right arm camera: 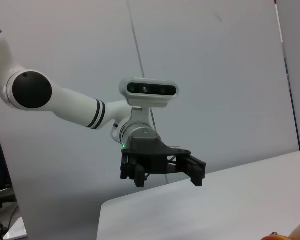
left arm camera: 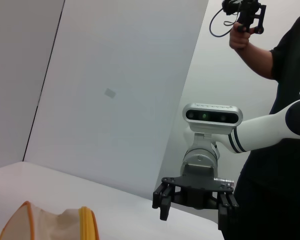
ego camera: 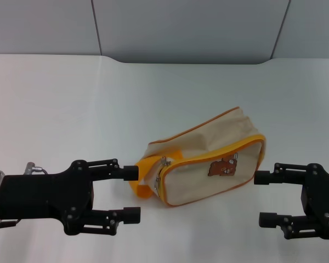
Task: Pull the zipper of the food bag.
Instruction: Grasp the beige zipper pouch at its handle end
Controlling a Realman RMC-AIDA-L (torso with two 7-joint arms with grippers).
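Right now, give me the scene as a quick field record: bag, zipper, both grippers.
food bag: lying on its side on the white table, bear patch facing the camera
zipper: silver pull tab at the bag's left end, by the orange loop handle
left gripper: open, beside the bag's left end, upper finger near the handle
right gripper: open, beside the bag's right end, not touching

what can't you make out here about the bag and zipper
- Far side and underside of the food bag: head view shows only its near face.
- Whether the zipper is shut along its length: the pull tab is too small.
- Most of the bag in the wrist views: cut off by the frame edge.
- Whether the left gripper touches the orange handle.
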